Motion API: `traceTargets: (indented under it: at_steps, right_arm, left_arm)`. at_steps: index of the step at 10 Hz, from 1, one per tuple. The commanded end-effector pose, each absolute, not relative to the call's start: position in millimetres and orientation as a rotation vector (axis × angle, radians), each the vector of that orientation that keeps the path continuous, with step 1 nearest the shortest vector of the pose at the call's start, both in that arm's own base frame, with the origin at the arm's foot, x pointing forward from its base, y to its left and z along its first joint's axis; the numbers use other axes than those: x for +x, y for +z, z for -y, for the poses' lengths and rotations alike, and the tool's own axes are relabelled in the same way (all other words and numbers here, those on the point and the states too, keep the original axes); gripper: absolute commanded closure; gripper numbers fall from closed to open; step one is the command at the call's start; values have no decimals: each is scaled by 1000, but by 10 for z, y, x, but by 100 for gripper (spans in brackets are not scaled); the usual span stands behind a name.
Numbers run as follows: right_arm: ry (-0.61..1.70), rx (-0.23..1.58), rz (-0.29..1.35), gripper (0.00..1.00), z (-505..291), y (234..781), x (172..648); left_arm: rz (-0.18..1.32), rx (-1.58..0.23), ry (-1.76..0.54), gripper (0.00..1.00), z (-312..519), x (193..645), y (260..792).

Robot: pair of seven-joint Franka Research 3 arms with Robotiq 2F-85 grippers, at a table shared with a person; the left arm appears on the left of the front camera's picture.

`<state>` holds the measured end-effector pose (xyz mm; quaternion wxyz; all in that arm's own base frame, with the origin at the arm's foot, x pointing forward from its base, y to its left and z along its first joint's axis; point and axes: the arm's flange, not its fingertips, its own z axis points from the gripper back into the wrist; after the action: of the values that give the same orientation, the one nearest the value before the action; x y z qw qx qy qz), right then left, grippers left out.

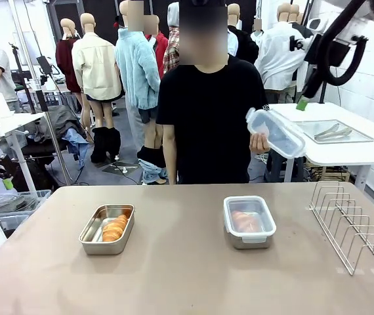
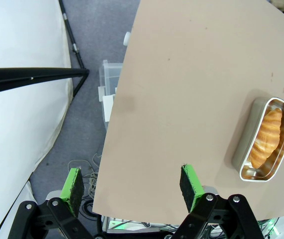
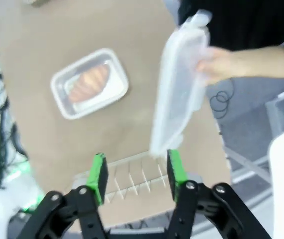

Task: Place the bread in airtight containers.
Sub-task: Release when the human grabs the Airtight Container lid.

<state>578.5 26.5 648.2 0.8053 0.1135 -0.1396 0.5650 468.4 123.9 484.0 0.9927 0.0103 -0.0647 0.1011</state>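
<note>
motion-blurred clear lid [image 3: 179,84], wire rack [image 1: 354,226] cropped

On the counter [image 1: 187,275], an open pan [image 1: 107,229] sits left of centre with a roll [image 1: 115,228] lying inside it. To its right, well apart, a second pan [image 1: 249,222] holds another roll [image 1: 245,222] beneath a lid fitted on top. A wire rack [image 1: 352,226] stands at the counter's right edge, right of the lidded pan. Behind the counter, a person's hand [image 1: 260,142] holds a spare lid [image 1: 275,131] in the air (above and behind the lidded pan). Farther back on the right, a tray [image 1: 334,131] lies on a separate table [image 1: 371,152].
</note>
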Motion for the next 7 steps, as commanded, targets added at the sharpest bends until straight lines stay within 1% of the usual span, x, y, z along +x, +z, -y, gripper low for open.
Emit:
traceTargets:
  at_steps: [1,4,5,7]
  right_arm:
    - [1401,200,266,0,-67,6337,5392]
    - [1664,116,166,0,148,5969,5007]
    - [1680,106,141,0,189,5826,4952]
    - [1805,94,126,0,287,5622,4890]
  left_arm:
    - [132,20,206,0,-1250,4677,4845]
    - [132,20,206,0,-1250,4677,4845]
    - [132,20,206,0,-1250,4677,4845]
    - [132,20,206,0,-1250,4677,4845]
